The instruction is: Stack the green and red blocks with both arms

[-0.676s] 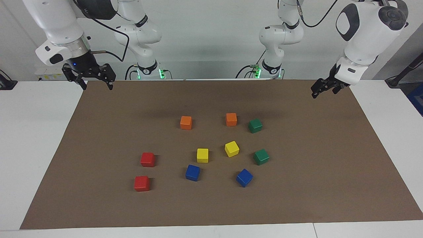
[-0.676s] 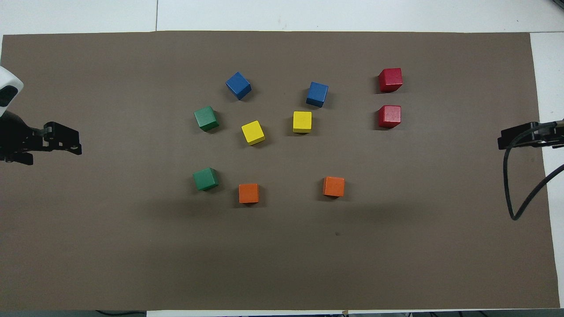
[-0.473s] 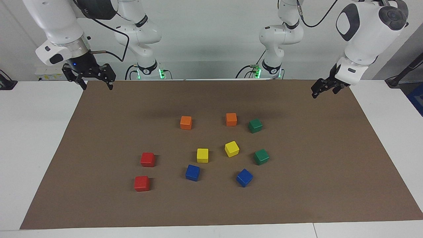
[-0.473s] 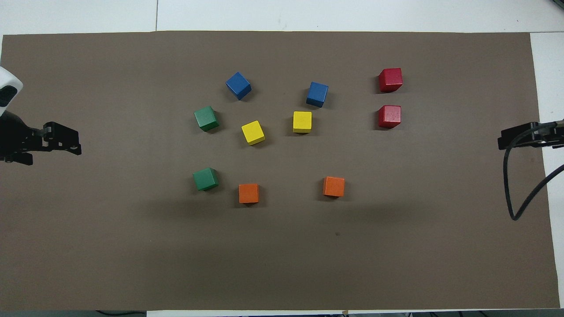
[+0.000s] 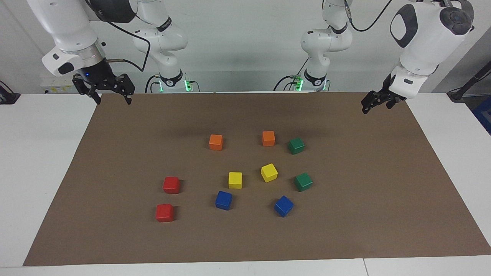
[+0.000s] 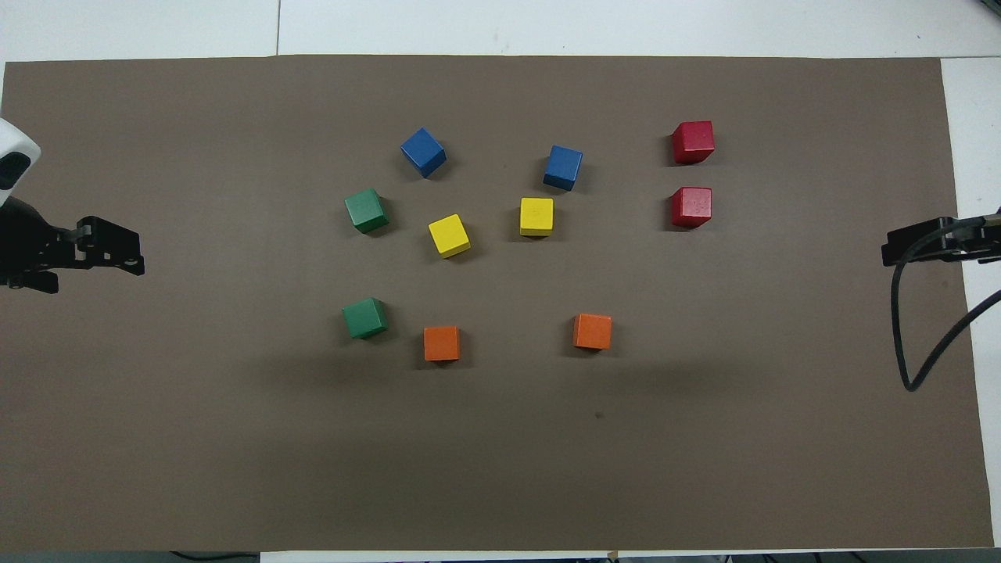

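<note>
Two green blocks [image 5: 296,145] [image 5: 303,181] lie apart on the brown mat toward the left arm's end, also in the overhead view [image 6: 364,318] [image 6: 366,210]. Two red blocks [image 5: 171,184] [image 5: 164,212] lie apart toward the right arm's end, also in the overhead view [image 6: 691,206] [image 6: 693,141]. My left gripper [image 5: 376,108] hangs open and empty over the mat's edge at its own end [image 6: 109,254]. My right gripper [image 5: 113,100] hangs open and empty over the mat's edge at its own end [image 6: 899,246]. Both are well away from the blocks.
Between the green and red blocks lie two orange cubes [image 5: 216,142] [image 5: 268,138], two yellow cubes [image 5: 235,180] [image 5: 269,172] and two blue cubes [image 5: 223,200] [image 5: 283,206]. The brown mat [image 5: 345,237] covers the white table. A black cable [image 6: 907,352] loops beside the right gripper.
</note>
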Motion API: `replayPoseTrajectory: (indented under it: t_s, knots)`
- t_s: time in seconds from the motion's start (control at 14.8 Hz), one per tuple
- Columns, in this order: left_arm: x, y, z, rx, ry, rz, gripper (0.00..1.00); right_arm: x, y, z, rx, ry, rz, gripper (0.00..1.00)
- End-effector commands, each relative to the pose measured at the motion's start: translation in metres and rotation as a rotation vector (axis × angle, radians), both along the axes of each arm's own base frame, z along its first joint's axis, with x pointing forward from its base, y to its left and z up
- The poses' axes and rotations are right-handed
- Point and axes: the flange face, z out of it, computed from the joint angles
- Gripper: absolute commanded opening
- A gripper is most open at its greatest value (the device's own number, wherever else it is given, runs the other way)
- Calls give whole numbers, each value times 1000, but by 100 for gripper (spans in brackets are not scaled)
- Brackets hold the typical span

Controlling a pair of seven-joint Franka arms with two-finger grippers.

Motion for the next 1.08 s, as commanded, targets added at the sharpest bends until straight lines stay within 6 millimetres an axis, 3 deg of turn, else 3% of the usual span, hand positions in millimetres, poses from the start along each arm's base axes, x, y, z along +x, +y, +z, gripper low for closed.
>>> replayPoseTrajectory:
  t_s: [0.0, 0.07, 0.2, 0.47, 0.61, 0.81, 1.01]
  knots:
    - [-7, 4, 2, -13, -8, 2, 100, -4, 0, -10, -20, -9, -11, 100]
    - [-7, 4, 2, -13, -8, 2, 100, -1, 2, -18, -21, -26, -50, 100]
    - [-7, 4, 2, -13, -8, 2, 100, 9, 29, -51, -24, -24, -95, 100]
    - [-7, 4, 2, -13, -8, 2, 100, 65, 51, -150, -48, -9, -148, 100]
    - [-7, 4, 2, -13, -8, 2, 100, 88, 66, -188, -42, -31, -196, 100]
    - [-7, 4, 2, -13, -8, 2, 100, 113, 88, -211, -44, -43, -226, 100]
    - [-7, 4, 2, -13, -8, 2, 100, 132, 95, -239, -52, -53, -247, 100]
